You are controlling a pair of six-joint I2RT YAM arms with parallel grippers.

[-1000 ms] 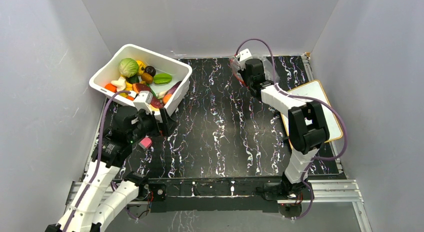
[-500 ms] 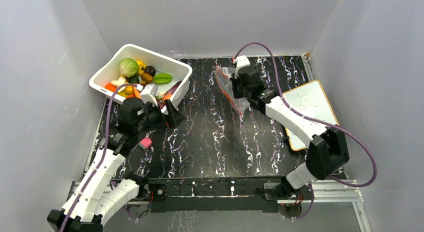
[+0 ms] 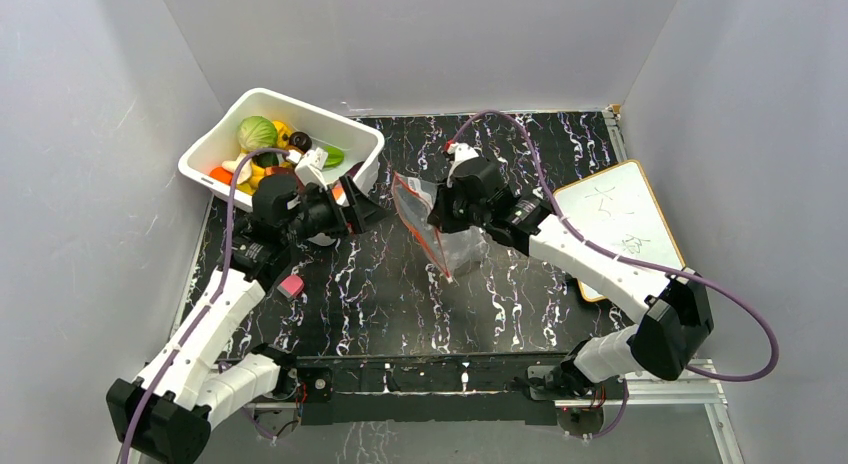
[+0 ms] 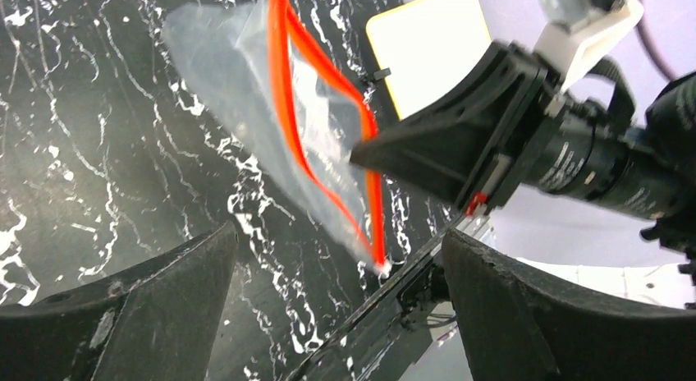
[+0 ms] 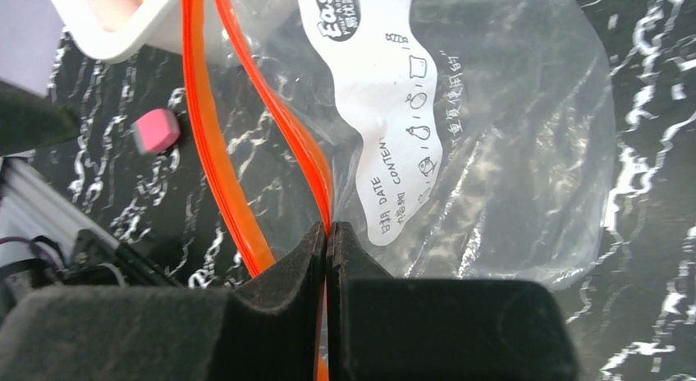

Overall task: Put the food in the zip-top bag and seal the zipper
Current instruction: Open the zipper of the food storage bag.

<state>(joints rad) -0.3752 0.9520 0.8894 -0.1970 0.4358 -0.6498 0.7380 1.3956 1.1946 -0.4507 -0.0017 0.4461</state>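
Note:
The clear zip-top bag (image 3: 445, 246) hangs above the middle of the table, facing my left gripper. Its red-orange zipper (image 5: 205, 151) is parted, so the mouth gapes. My right gripper (image 5: 330, 229) is shut on one strip of the zipper, and the bag (image 5: 492, 151) with its white label hangs beyond it. My left gripper (image 3: 372, 210) is open and holds nothing, a short way left of the bag (image 4: 238, 102). The food, including a pale-green cabbage (image 3: 257, 134), lies in the white bin (image 3: 300, 106) behind the left arm.
A pink eraser (image 3: 291, 286) lies on the black marbled table near the left arm. A whiteboard with a yellow rim (image 3: 620, 219) lies at the right. Grey walls enclose the table on three sides.
My right arm has carried the bag from the far back of the table to the middle, toward the left gripper. My left gripper has swung from the bin's front to face the bag.

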